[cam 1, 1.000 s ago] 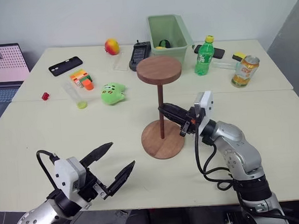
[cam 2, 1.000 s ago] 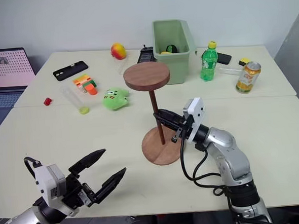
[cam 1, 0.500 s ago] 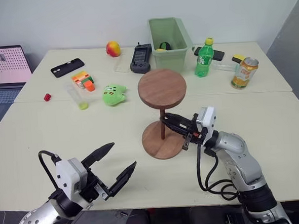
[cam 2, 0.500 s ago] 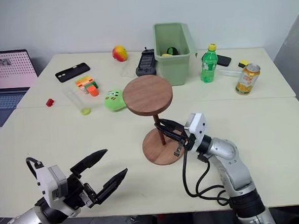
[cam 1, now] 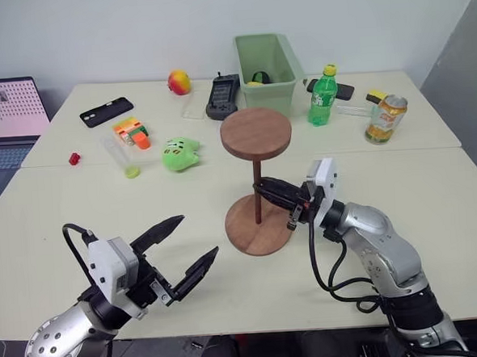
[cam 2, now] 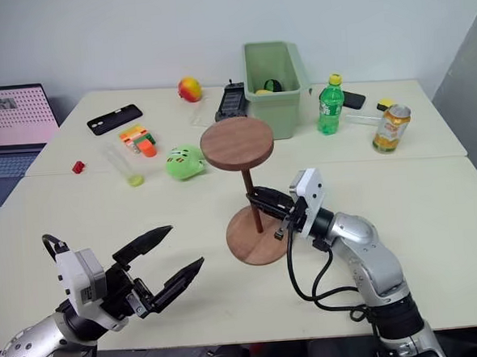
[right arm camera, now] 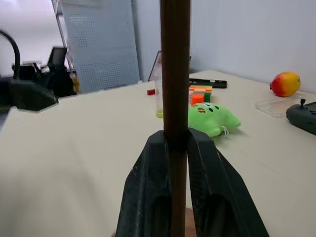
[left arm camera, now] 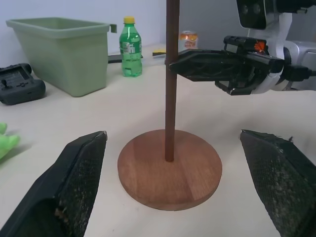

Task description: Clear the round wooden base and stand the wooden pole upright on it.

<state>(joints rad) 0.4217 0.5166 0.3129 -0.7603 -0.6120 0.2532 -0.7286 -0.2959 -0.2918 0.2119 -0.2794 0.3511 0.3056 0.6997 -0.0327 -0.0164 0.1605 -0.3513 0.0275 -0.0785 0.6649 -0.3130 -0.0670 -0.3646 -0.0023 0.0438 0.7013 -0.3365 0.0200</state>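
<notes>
The round wooden base point(cam 1: 259, 225) lies flat on the table near its middle. The wooden pole point(cam 1: 257, 189) stands upright with its lower end at the base's centre and its fixed disc point(cam 1: 256, 132) on top. My right gripper point(cam 1: 262, 190) is shut on the pole's shaft from the right, about halfway up; in the right wrist view the pole point(right arm camera: 175, 74) rises between the fingers point(right arm camera: 207, 168). My left gripper point(cam 1: 184, 246) is open at the front left, above the table, with nothing between its fingers, pointing at the base point(left arm camera: 169, 168).
Behind the base lie a green plush toy point(cam 1: 179, 152), an orange block point(cam 1: 129, 127), a tube point(cam 1: 120, 154) and a black phone point(cam 1: 105, 111). At the back stand a green bin point(cam 1: 267, 59), a green bottle point(cam 1: 322, 96) and a can point(cam 1: 381, 119). A laptop point(cam 1: 3, 104) sits far left.
The pole has come down in my right gripper, tilting on the way, and now stands straight on the base. The left gripper has stayed open in place.
</notes>
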